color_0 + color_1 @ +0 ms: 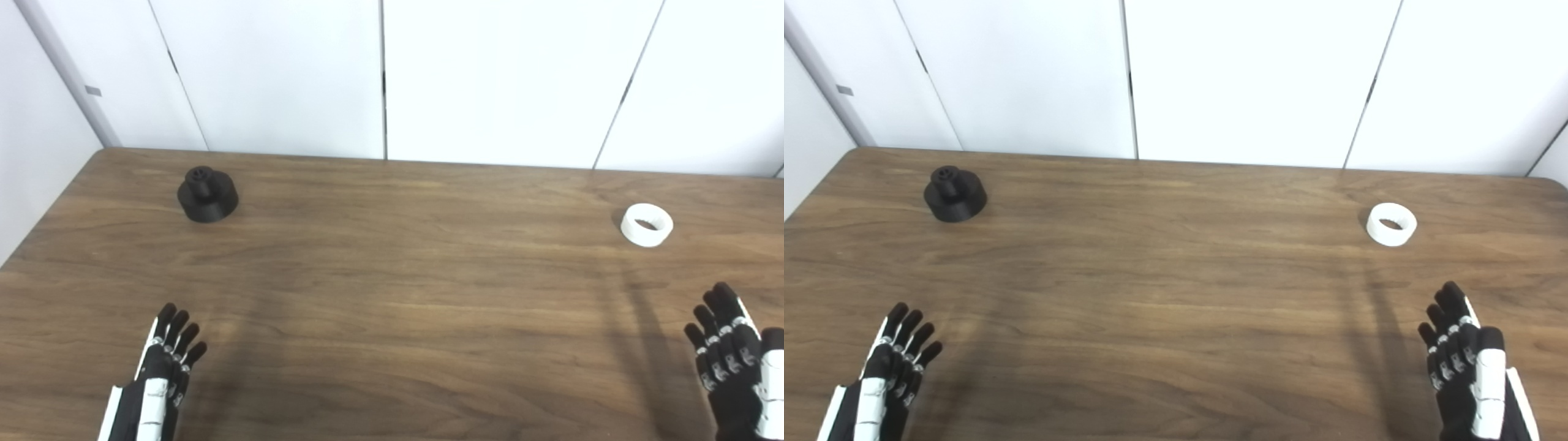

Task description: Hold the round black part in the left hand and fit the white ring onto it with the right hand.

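The round black part stands upright on the wooden table at the far left, its narrow hub on top. The white ring lies flat at the far right. My left hand is open and empty near the front left edge, well short of the black part. My right hand is open and empty at the front right, a little short of the ring. Both hands also show in the right eye view, the left hand and the right hand.
White wall panels rise right behind the table's far edge. The table's left edge runs diagonally past the black part. A long stretch of bare wood lies between the two parts.
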{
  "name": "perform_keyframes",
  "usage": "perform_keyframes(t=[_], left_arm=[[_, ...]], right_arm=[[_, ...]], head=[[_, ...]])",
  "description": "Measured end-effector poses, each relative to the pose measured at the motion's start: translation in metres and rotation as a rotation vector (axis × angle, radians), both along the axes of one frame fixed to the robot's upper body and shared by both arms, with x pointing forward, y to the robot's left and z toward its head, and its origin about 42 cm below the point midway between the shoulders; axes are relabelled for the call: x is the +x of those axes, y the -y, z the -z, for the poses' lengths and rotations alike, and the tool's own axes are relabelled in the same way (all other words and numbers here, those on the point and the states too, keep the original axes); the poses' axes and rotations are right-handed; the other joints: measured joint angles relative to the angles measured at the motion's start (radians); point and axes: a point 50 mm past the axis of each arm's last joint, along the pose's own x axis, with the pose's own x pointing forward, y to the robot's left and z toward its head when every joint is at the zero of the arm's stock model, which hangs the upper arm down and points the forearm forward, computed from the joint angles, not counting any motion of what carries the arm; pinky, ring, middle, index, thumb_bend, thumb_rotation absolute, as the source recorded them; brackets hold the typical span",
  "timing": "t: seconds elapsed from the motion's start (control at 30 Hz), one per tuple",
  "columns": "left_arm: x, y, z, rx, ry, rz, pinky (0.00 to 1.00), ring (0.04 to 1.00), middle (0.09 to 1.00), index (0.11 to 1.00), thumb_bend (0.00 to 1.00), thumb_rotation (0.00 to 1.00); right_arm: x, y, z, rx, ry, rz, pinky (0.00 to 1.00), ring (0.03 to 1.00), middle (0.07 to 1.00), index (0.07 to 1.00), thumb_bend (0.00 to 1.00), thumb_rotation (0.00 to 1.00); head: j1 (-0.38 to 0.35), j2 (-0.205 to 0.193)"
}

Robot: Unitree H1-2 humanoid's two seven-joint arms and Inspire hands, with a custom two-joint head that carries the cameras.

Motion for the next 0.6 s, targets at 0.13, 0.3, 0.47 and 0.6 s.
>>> perform_keyframes(t=[0.13,0.3,0.47,0.6], left_arm=[[0.0001,0.0003,0.0001,0.008,-0.002,0.001,0.93,0.964,0.987,1.0,0.68,0.87],[-0.0001,0.0022,-0.0009,0.017,-0.002,0.006,0.94,0.962,0.985,1.0,0.68,0.87],[-0.0003,0.0072,-0.0026,0.027,-0.001,0.019,0.92,0.959,0.974,0.995,0.67,0.86],[-0.0009,0.0094,-0.002,0.027,-0.005,0.025,0.92,0.956,0.978,1.0,0.64,0.85]], right_arm=[[0.0,0.0001,0.0,-0.004,-0.001,0.001,1.0,1.0,0.994,0.974,0.56,1.0],[-0.0004,0.0005,0.0,-0.004,-0.002,0.003,1.0,1.0,0.993,0.973,0.56,1.0],[-0.0013,0.0044,-0.0008,-0.013,-0.002,0.009,1.0,1.0,0.992,0.97,0.58,1.0],[-0.0012,0.0099,-0.0004,-0.028,-0.011,0.008,1.0,1.0,0.997,0.973,0.58,1.0]], head=[[-0.002,-0.006],[0.012,-0.002],[0.043,-0.006],[0.049,-0.005]])
